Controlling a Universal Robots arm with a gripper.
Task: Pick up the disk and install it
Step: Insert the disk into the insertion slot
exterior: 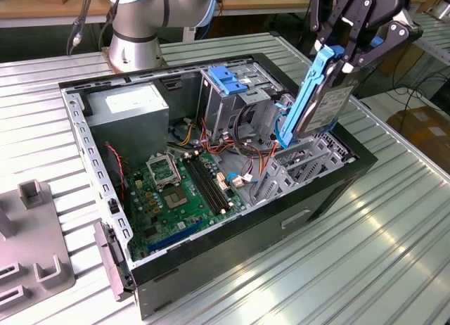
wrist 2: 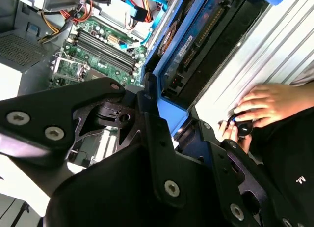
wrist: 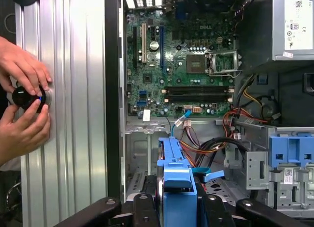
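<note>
The disk [exterior: 328, 108], a silver-grey drive in a light-blue bracket, hangs nearly on edge over the end of the open computer case [exterior: 211, 262] at the exterior view's right. My gripper [exterior: 343, 58] is shut on the bracket's upper end. The disk's lower end reaches down to the empty drive bay [exterior: 304, 158] beside the cable bundle. In the second wrist view the disk [wrist 2: 196, 45] runs away from my gripper [wrist 2: 171, 114] toward the case. In the first wrist view the blue bracket of the disk [wrist: 175, 173] sits between my black fingers [wrist: 142, 203].
Inside the case lie a green motherboard [exterior: 179, 188], a grey power supply [exterior: 130, 110] and a metal cage with a blue handle [exterior: 226, 79]. A person's hands [wrist: 22, 89] hold a small black knob on the slatted metal table [exterior: 365, 255]. A grey fixture [exterior: 31, 240] sits at the exterior view's left.
</note>
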